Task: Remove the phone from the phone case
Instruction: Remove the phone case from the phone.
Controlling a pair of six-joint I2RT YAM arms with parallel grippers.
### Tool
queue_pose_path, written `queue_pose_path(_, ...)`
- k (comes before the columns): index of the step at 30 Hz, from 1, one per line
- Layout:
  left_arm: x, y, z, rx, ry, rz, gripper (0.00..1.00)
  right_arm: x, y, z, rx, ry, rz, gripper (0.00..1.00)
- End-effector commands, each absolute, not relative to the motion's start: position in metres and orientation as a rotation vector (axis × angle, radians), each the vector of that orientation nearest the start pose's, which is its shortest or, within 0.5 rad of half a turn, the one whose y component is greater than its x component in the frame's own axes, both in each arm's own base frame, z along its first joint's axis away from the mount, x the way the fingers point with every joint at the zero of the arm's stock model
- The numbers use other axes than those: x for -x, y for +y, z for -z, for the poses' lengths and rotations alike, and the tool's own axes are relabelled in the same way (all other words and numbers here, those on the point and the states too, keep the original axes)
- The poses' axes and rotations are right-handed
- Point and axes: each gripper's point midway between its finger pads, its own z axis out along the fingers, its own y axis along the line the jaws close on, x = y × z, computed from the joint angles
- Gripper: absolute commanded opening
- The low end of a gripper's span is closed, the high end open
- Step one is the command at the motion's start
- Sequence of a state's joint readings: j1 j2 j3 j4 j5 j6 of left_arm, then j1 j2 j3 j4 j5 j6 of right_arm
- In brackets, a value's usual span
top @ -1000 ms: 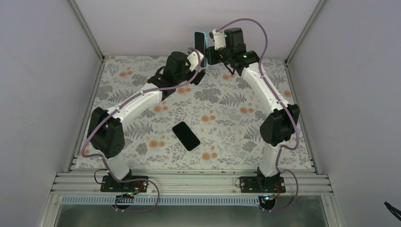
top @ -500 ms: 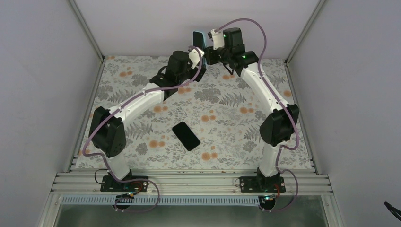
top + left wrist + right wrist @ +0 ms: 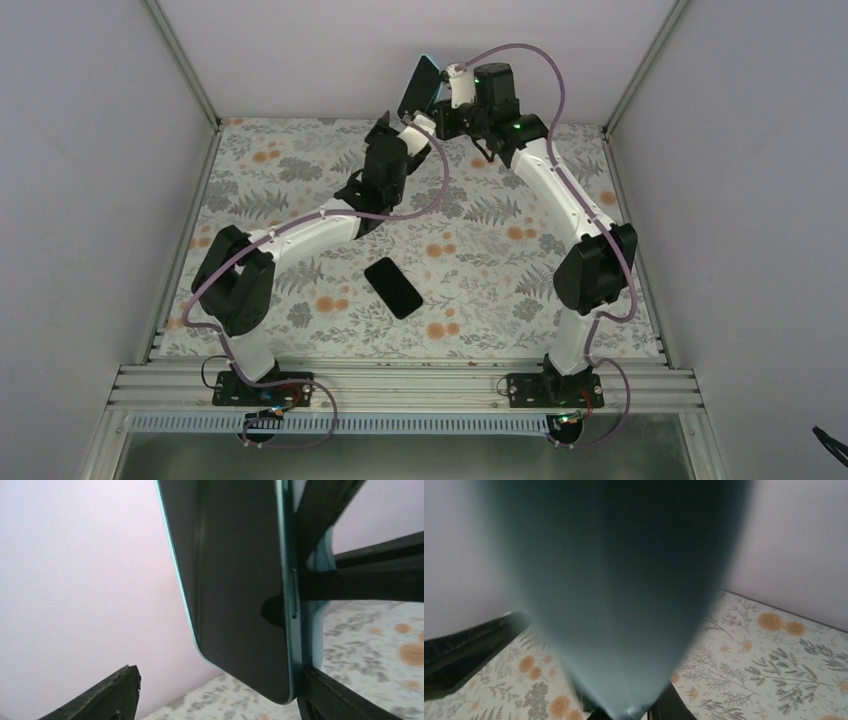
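The phone case (image 3: 420, 86), a pale-blue shell with a dark face, is held high above the back of the table. My right gripper (image 3: 444, 100) is shut on its edge. In the right wrist view its blurred blue back (image 3: 624, 605) fills the frame above my right gripper (image 3: 629, 713). In the left wrist view the case (image 3: 235, 580) hangs just ahead. My left gripper (image 3: 216, 676) is open, and its right finger (image 3: 330, 695) is at the case's lower corner. My left gripper (image 3: 404, 124) is just below the case. A black phone (image 3: 393, 287) lies flat on the table.
The floral tablecloth (image 3: 500, 230) covers the table. Pale walls stand close at the back and both sides, with metal posts (image 3: 185, 62) at the back corners. The aluminium rail (image 3: 400, 385) with both arm bases runs along the near edge.
The case has tilted from upright to leaning right, and its dark face now shows from above. My left arm has drawn back and left, and its gripper is a little higher under the case.
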State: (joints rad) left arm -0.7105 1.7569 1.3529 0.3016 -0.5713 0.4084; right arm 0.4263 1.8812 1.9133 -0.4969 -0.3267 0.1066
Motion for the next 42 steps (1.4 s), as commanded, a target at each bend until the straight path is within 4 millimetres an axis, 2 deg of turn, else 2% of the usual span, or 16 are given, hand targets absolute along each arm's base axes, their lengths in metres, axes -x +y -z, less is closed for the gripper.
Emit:
queue_pose_path(1,-0.461,-0.220,-0.391,-0.193,1.364,-0.421,0.74,-0.449,0.288,-0.343,0.614,1.989,-0.765,0.03)
queue_pose_path(5,-0.460,-0.224,-0.391,-0.180,1.330,-0.400,0.56,-0.434,0.301,-0.339,0.696,1.988,-0.882,0.03)
queue_pose_path(8,-0.462,-0.232,-0.390,-0.188,1.330,-0.386,0.52,-0.430,0.305,-0.331,0.715,2.001,-0.910,0.03)
queue_pose_path(11,-0.461,-0.238,-0.388,-0.198,1.326,-0.380,0.52,-0.432,0.302,-0.327,0.702,2.007,-0.893,0.03)
queue_pose_path(15,-0.463,-0.244,-0.381,-0.217,1.340,-0.368,0.46,-0.438,0.301,-0.321,0.674,2.021,-0.873,0.03)
queue_pose_path(20,-0.466,-0.252,-0.373,-0.251,1.355,-0.351,0.32,-0.446,0.299,-0.323,0.647,2.032,-0.846,0.03)
queue_pose_path(25,-0.471,-0.259,-0.365,-0.275,1.372,-0.334,0.18,-0.444,0.299,-0.324,0.643,2.030,-0.848,0.03)
queue_pose_path(31,-0.471,-0.267,-0.368,-0.298,1.390,-0.275,0.04,-0.451,0.291,-0.320,0.609,2.045,-0.779,0.03)
queue_pose_path(38,-0.463,-0.283,-0.371,-0.383,1.415,-0.152,0.02,-0.463,0.279,-0.319,0.551,2.055,-0.678,0.03)
queue_pose_path(42,-0.455,-0.293,-0.374,-0.454,1.447,-0.053,0.02,-0.473,0.265,-0.320,0.496,2.061,-0.563,0.03)
